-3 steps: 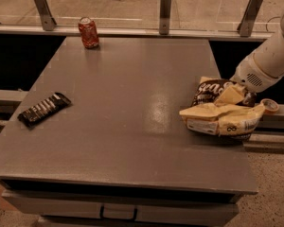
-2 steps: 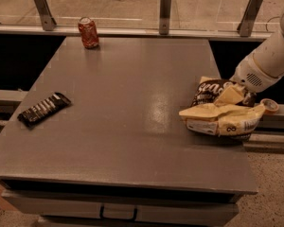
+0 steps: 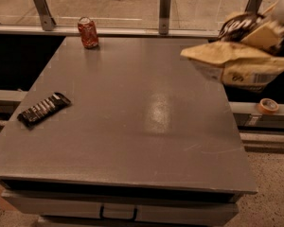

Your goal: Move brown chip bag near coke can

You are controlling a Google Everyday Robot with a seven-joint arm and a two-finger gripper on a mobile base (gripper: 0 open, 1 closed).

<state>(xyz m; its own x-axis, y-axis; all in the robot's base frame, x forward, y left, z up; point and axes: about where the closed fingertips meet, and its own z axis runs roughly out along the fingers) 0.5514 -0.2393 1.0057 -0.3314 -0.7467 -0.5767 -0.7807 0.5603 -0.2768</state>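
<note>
The brown chip bag hangs in the air over the table's far right edge, tan back toward me and the dark brown front showing at its top. My gripper is at the upper right, shut on the top of the bag and holding it clear of the table. The coke can, red with a silver top, stands upright at the far left corner of the grey table, far from the bag.
A slim dark wrapper with white stripes lies near the table's left edge. A roll of tape sits on the ledge to the right of the table. A railing with metal posts runs behind the table.
The chip bag lay on the table's right edge with my gripper on it. Now the gripper has lifted it off the surface, and it hangs in the air.
</note>
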